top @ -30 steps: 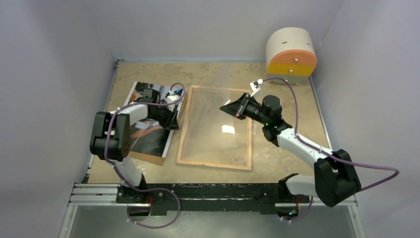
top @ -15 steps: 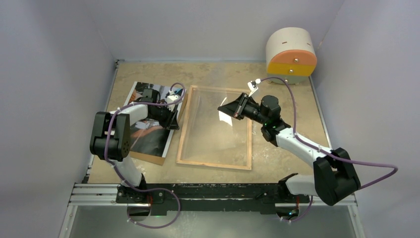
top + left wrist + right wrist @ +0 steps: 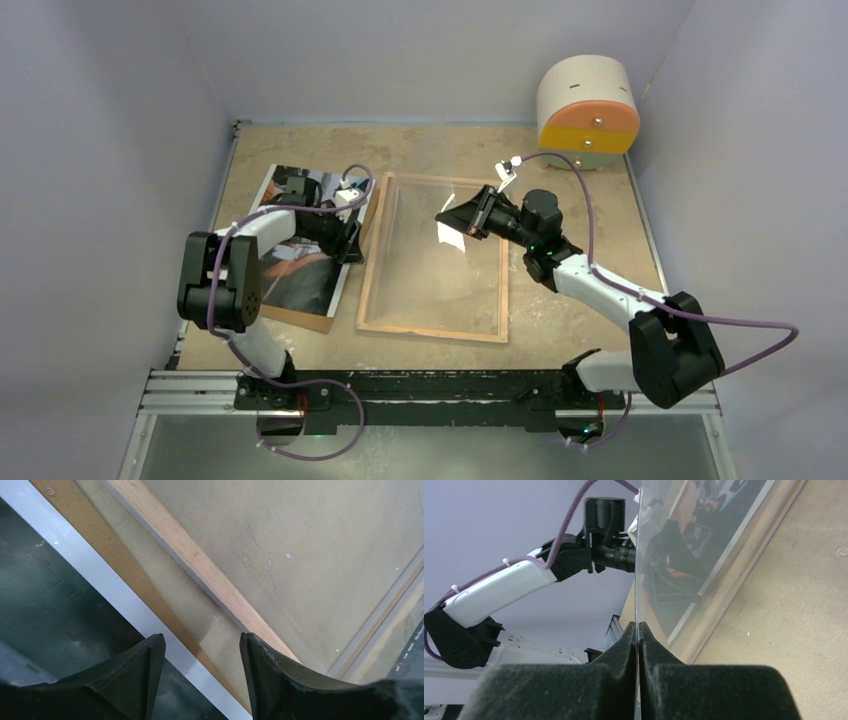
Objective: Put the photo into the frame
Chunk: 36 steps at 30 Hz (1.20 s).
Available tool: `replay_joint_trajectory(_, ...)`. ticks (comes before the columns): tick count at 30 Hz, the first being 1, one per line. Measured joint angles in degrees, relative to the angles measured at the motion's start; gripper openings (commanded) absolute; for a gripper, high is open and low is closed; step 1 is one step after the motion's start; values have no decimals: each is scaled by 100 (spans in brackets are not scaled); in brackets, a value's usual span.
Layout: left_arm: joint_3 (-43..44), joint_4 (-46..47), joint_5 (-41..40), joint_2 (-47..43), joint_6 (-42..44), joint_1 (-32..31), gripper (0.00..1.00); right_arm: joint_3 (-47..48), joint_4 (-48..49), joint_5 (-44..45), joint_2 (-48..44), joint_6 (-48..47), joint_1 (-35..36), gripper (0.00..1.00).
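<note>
Wood-coloured rear face up: frame (image 3: pixel 432 331), large and thin, lies flat at the middle of the tan table (image 3: pixel 440 150).
Clear glass pane (image 3: pixel 636 580): tilted above the frame opening and seen edge-on from the right wrist. The right gripper (image 3: pixel 639 630) pinches it, finger pads pressed together on its thin edge.
Glossy photo (image 3: pixel 305 280): dark picture with a white border, lying face up on a brown hardboard sheet (image 3: pixel 300 318) just left of the frame.
Left gripper (image 3: pixel 200 645): fingers spread with nothing between them. It hangs low over the narrow strip of table that separates the hardboard edge from the frame's left rail.
Round white container (image 3: pixel 588 100) with orange and yellow fronts: stands at the far right corner, well apart from the frame.
</note>
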Motion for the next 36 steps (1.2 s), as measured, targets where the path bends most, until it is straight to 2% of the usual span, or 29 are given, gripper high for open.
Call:
replay_joint_trajectory(4, 48, -356, -129, -538, 256, 11, 68, 2, -63, 11, -4, -42, -2, 0)
replay_joint_trajectory(11, 118, -765, -186, -1377, 605, -2, 66, 2, -234, 26, -92, -256, -4, 0)
replay_joint_trajectory(19, -212, -782, -389, -1130, 643, -7, 64, 4, -715, 184, -111, -758, -7, 0)
replay_joint_trajectory(36, -245, -461, -446, -684, 531, -68, 58, 291, -2052, 669, -468, -1899, -142, 0)
